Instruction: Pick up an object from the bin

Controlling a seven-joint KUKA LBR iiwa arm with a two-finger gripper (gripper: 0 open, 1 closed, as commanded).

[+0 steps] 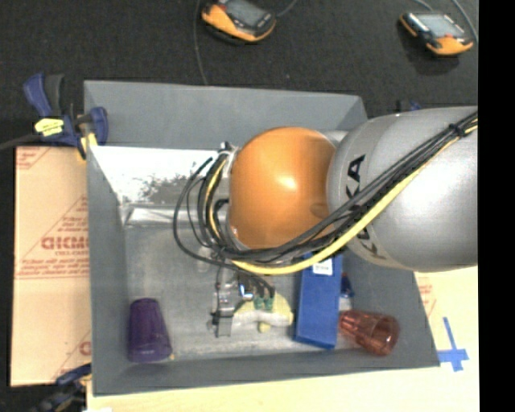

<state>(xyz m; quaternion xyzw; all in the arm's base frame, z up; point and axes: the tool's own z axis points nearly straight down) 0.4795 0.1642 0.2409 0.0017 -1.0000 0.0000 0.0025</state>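
Downward, arm point(402, 193) reaching, over grey bin point(161, 265) centre

My thick silver-grey arm point(418, 193), right of frame, bears black KUKA lettering point(354, 173); a glossy orange dome point(278, 189) caps my wrist, with black and yellow cables point(265, 261) looping round it.

Black matte surface point(145, 40) spreads round the grey bin point(225, 100) and takes the whole top of the view. Up there sits an orange-and-black device point(239, 18) near centre, with a second orange device point(435, 32) well apart towards the right. A pale surface point(265, 396) runs along the bottom edge.
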